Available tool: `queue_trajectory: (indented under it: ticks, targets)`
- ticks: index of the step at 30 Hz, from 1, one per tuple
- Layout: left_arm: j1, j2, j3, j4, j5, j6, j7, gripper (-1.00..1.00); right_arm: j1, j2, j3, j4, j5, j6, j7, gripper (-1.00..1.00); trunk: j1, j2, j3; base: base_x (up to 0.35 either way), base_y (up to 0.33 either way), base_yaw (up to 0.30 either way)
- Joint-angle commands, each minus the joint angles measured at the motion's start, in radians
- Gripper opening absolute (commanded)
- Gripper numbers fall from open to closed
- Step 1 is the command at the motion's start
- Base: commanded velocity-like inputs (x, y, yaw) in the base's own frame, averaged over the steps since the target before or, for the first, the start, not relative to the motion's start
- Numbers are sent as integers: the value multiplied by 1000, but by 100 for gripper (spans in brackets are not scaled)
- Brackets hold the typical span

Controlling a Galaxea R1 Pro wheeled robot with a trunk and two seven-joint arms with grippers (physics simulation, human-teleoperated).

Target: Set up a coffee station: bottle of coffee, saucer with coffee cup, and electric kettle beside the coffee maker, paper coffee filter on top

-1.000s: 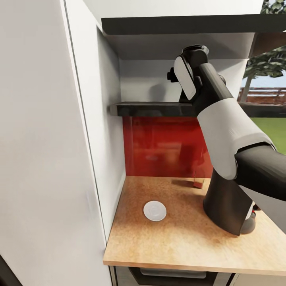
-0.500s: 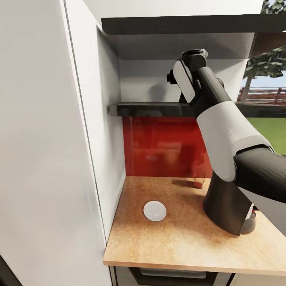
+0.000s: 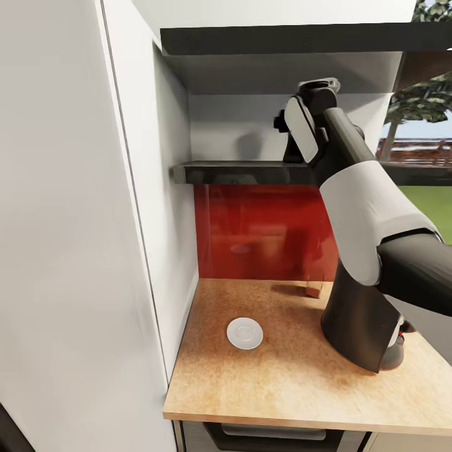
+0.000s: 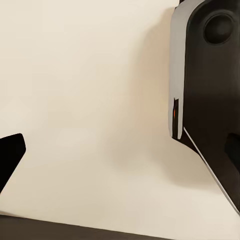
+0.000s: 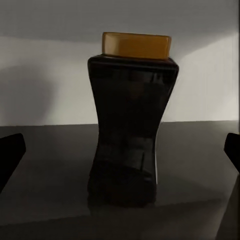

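Observation:
The bottle of coffee, a waisted dark jar with a yellow-gold lid, stands upright on the dark kitchen shelf. My right gripper is open, with one fingertip at each edge of the right wrist view. The bottle stands ahead, centred between them and apart from both. In the head view my right arm reaches up to the kitchen shelf and hides the bottle. The white saucer lies bare on the tan countertop. The dark coffee maker stands at the right, partly behind my arm. My left gripper is open, facing a cream surface.
A white tall cabinet side walls off the left. A red backsplash runs under the shelf, with a small brown object at its foot. A second dark shelf board sits higher. A window is at the right.
My right arm's wrist has shifted to the right along the shelf. The saucer and the dark machine have stayed put.

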Motion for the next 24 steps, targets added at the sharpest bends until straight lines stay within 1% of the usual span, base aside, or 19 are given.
queue_trajectory:
  ticks: [1,7,11,18,24]
  targets:
    - [-1,0,2,2,-10,-4,3,100,-1,-6,4,0,-11,1,-9,100,0,-1,-1,0,0,0]
    - [-1,-1,2,2,-9,-4,4,100,3,-11,4,1,-12,-2,-8,100,0,-1,-1,0,0,0]
    - [-1,-1,2,2,-10,-4,3,100,9,-13,4,2,-11,-48,-7,100,0,-1,-1,0,0,0]
    - [-1,-2,2,2,-9,-4,3,100,19,-13,4,3,-10,-83,-5,100,0,-1,-1,0,0,0]
    - [-1,-2,3,2,-9,-4,3,100,44,-13,4,3,-9,-125,-5,100,0,-1,-1,0,0,0]
